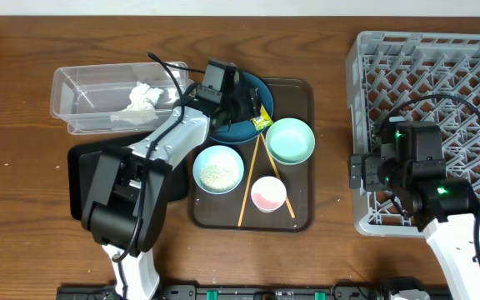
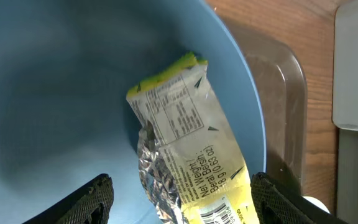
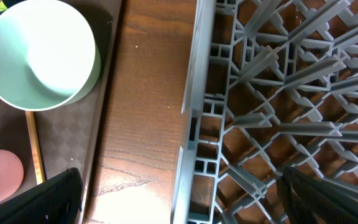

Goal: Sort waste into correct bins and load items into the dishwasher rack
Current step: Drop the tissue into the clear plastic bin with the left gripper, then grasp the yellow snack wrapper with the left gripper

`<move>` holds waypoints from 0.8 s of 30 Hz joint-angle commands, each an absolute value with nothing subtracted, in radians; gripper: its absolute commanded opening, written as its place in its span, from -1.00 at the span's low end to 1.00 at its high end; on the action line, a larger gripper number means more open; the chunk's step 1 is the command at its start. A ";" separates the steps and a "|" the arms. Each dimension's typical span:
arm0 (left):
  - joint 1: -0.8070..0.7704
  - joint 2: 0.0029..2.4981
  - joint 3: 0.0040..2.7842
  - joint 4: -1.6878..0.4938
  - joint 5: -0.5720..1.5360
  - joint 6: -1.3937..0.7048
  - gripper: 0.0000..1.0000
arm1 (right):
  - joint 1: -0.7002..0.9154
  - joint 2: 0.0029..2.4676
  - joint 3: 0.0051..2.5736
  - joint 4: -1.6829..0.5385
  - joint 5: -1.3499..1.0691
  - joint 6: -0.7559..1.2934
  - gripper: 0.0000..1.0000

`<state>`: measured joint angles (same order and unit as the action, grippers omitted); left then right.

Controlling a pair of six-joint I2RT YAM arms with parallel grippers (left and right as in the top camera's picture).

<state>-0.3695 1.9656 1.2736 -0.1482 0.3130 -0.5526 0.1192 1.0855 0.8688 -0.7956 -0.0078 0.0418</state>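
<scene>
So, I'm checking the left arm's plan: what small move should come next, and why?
Probably lower the left gripper and close on the wrapper. It lies in the dark blue bowl, between the open fingers, and seems not yet gripped.

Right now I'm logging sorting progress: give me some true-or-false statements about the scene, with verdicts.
1. The wrapper lies in the dark blue bowl. True.
2. The tissue is in the black tray. False: it is in the clear tub.
3. The mint bowl stands in the rack. False: it sits on the brown tray.
4. The left gripper is open, straddling the wrapper. True.
5. Rice is in the light blue bowl. True.
</scene>
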 commanded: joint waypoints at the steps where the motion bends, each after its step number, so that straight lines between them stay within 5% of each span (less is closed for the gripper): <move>1: -0.372 1.996 1.271 -0.142 0.332 -0.612 0.47 | 0.138 1.080 0.890 -0.797 -0.013 0.052 0.98; 9: -0.373 2.022 1.271 -0.124 0.356 -0.694 0.41 | 0.138 1.080 0.890 -0.797 -0.017 0.052 0.98; 18: -0.373 2.022 1.271 -0.121 0.359 -0.693 -0.81 | 0.138 1.080 0.890 -0.797 -0.017 0.052 0.98; 24: -0.366 1.983 1.271 -0.157 0.358 -0.583 -0.88 | 0.138 1.080 0.890 -0.797 -0.016 0.052 0.98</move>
